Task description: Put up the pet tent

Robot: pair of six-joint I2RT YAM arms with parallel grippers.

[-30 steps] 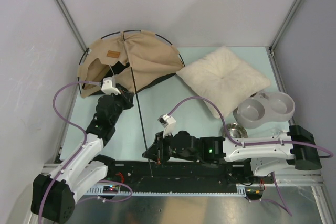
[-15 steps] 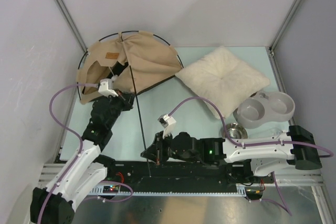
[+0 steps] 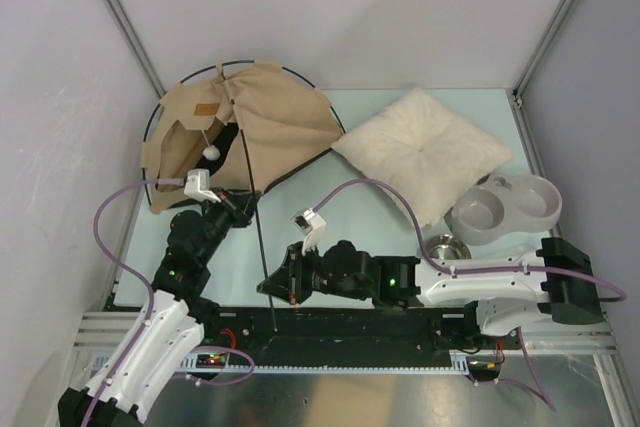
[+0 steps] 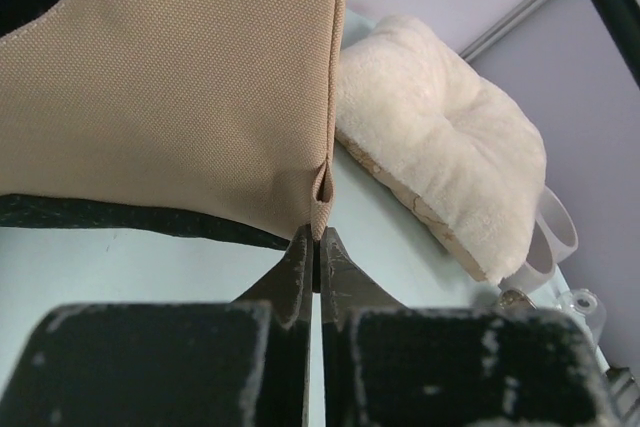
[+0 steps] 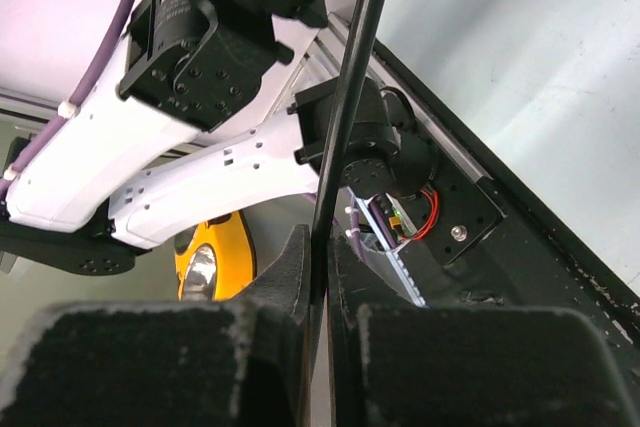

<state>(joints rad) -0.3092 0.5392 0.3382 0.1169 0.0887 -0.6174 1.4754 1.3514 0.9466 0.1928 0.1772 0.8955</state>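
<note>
Tan canvas pet tent (image 3: 280, 117) slumped far left; left gripper (image 4: 315, 259) pinched tight on its hem corner; right gripper (image 5: 318, 267) clamped round black pole (image 5: 352, 87); cream pillow (image 3: 420, 152) just beside tent.

Both arms two-tone: left arm (image 3: 165, 322) and right arm (image 3: 480, 287) had white shells on the lower links and black housings at joints and wrists. Mauve cable (image 3: 103, 232) looped to each white wrist camera (image 3: 197, 184). Green indicator light (image 3: 392, 282) glowed on the right forearm. Left end effector (image 4: 314, 242) and right end effector (image 5: 318, 247) were black, with tapering fingers (image 4: 295, 272) scuffed pale at the edges.
</note>
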